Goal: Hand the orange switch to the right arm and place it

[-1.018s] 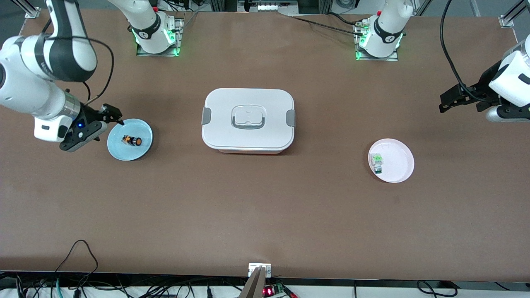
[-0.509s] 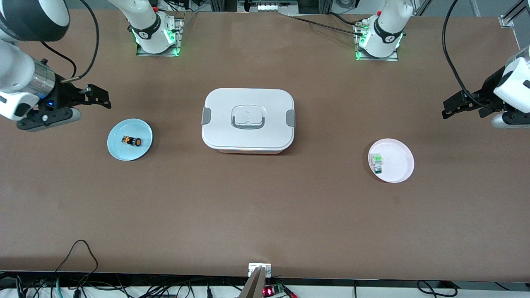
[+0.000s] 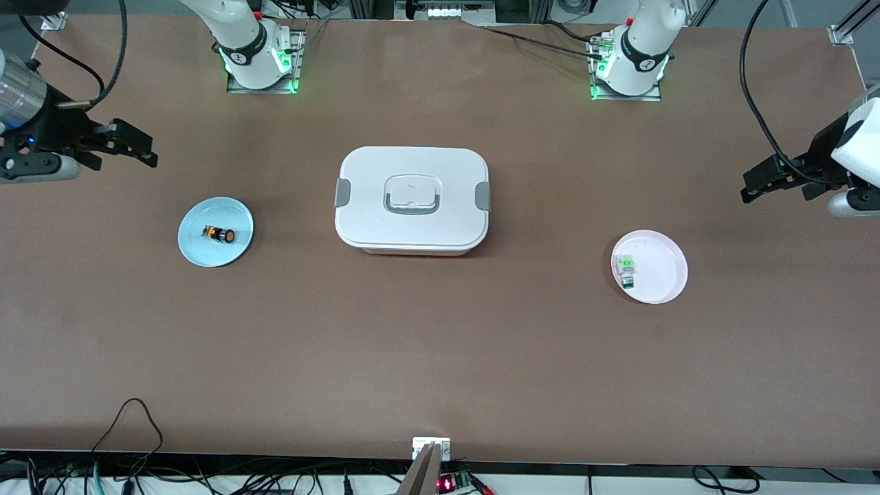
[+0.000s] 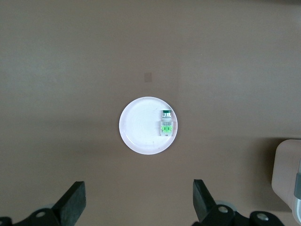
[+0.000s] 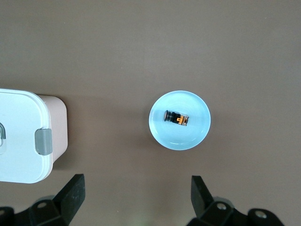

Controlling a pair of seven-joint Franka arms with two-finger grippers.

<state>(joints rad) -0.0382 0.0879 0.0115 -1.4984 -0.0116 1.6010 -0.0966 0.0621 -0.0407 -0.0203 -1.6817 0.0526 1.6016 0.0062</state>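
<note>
1. Since a second ago, the right hand (image 3: 141, 148) has pulled up and away from the blue plate (image 3: 196, 251). It now hangs over bare bench near the edge at the right arm's end, toward the corner by the robot bases. Its fingers (image 5: 70, 193) are spread wide and hold nothing.
2. The left hand (image 3: 760, 185) has shifted only slightly. It waits over the bench edge at the left arm's end, fingers (image 4: 73, 200) wide apart and empty.
3. The orange switch (image 3: 219, 234) lies on its side in the middle of the blue plate, which sits toward the right arm's end of the bench (image 3: 440, 357). No hand touches it.
4. A white lidded box (image 3: 412, 199) with grey side clips stands at the bench's centre, well apart from both plates.
5. A pale pink plate (image 3: 663, 275) sits toward the left arm's end. A green-and-white switch (image 3: 625, 268) rests on it close to the rim on the side facing the box.
</note>
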